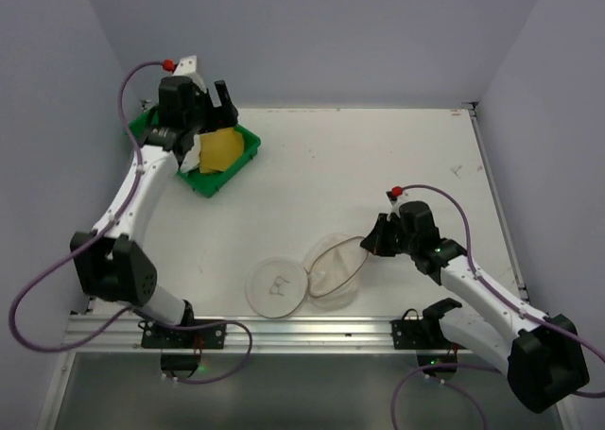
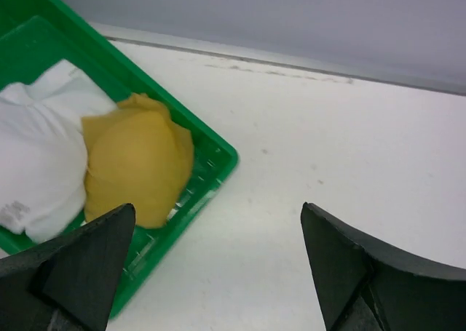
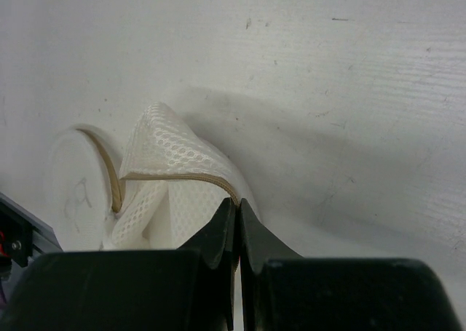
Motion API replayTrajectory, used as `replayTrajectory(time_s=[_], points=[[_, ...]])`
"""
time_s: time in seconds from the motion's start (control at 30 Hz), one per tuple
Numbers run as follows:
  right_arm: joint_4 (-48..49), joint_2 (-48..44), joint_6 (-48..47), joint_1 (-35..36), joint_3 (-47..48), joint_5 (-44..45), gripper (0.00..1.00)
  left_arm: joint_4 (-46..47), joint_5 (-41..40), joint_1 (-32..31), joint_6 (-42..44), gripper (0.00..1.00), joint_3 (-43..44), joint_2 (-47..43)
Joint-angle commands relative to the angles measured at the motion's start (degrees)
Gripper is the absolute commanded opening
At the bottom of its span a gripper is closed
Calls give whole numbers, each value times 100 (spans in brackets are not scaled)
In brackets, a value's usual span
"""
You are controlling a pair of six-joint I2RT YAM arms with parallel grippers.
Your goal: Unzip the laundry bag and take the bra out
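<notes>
Both steps look done: the laundry bag [image 1: 333, 271], well apart from the green tray [image 1: 248, 139] toward the near edge, lies unzipped with its lid [image 1: 276, 288] flopped aside, and the yellow bra [image 1: 219, 150] sits in that tray. High above the tray the left gripper [image 1: 210, 99] gapes, released; the right gripper [image 1: 371, 244] is clenched on the bag's zip rim.

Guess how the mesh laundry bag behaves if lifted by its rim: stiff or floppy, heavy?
Probably floppy: the laundry bag folds and tents up where the right hand pinches its rim. Likely light: it is thin open mesh, sagging with no bulk showing. Its lid lies flat alongside, apparently attached, so it may dangle when lifted.
</notes>
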Motion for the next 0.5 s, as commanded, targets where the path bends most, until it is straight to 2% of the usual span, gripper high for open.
replayTrajectory(time_s=[0.0,0.07,0.1,0.17,0.2,0.3,0.43,0.47], points=[[216,-72,-80,7,339,29,0,-336,257,-525,-567,98,-1248,-1119],[260,-28,-27,7,410,99,0,-319,212,-833,-736,98,-1963,-1796],[269,-1,43,7,471,126,0,-328,203,-1079,-1032,97,-2689,-2007],[339,60,148,7,498,257,0,-223,571,-1361,-1342,96,-3422,-2596],[374,78,245,7,515,293,0,-205,642,-1476,-1639,95,-4043,-2781],[515,122,464,7,481,355,0,-178,520,-1959,-2114,87,-5038,-3423],[647,201,615,7,410,302,0,-82,581,-2565,-2818,77,-5797,-3942],[656,227,624,7,410,302,0,-47,599,-2889,-2950,74,-5868,-3960]])
